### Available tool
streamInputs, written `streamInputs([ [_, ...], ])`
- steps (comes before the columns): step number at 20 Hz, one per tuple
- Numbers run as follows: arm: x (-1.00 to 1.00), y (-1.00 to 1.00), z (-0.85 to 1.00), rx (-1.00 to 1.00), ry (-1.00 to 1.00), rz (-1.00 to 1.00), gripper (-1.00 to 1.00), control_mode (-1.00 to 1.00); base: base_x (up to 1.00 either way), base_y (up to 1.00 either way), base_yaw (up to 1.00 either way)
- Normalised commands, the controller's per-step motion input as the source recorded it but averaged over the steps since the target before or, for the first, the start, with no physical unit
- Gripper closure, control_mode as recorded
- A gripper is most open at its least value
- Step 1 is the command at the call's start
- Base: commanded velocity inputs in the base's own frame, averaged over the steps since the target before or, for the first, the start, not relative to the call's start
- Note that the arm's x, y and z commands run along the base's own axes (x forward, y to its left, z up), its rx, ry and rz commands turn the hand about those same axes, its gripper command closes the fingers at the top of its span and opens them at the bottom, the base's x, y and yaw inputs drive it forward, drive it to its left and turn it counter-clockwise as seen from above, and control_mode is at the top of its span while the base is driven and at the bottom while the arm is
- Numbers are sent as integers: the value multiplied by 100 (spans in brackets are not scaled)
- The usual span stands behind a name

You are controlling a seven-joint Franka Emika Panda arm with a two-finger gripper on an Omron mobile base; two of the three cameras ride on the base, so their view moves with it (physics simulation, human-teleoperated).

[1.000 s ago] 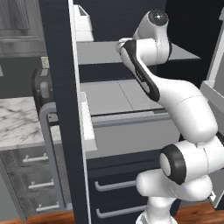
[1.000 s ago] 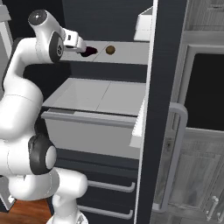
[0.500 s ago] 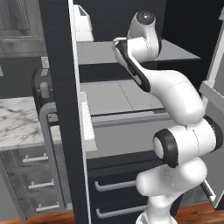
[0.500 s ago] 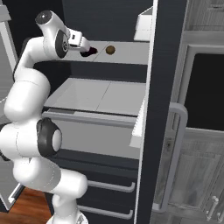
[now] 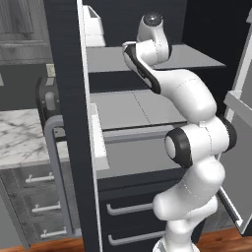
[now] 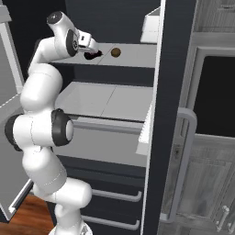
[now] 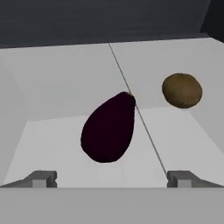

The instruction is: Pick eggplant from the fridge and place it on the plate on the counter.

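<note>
- Hand view gives us the eggplant (image 7: 108, 129) lying on the pale fridge (image 6: 158, 114) shelf, its long axis slanted, narrow end toward the upper right and fat end lower left.
- Our gripper (image 7: 111, 178) has its two fingertips (image 7: 40, 178) spread wide, holding nothing; the eggplant sits ahead, between their lines.
- An orange-brown ball (image 7: 182, 90) rests apart to the right, with bare shelf between.
- Right base view shows the gripper (image 6: 92, 51) at the upper shelf; left base view adds the marble counter (image 5: 22, 138) beside the door.
</note>
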Motion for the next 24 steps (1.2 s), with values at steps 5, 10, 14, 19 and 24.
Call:
streamInputs([
  [5,60,0,-7,0,4,-2,-100,-100,0,0,0],
  [10,41,0,-9,0,5,-1,-100,-100,0,0,0],
  [14,18,0,-13,0,4,-3,-100,-100,0,0,0],
  [19,1,-2,-31,0,6,-7,-100,-100,0,0,0],
  [24,1,-23,-70,0,3,-5,-100,-100,0,0,0],
])
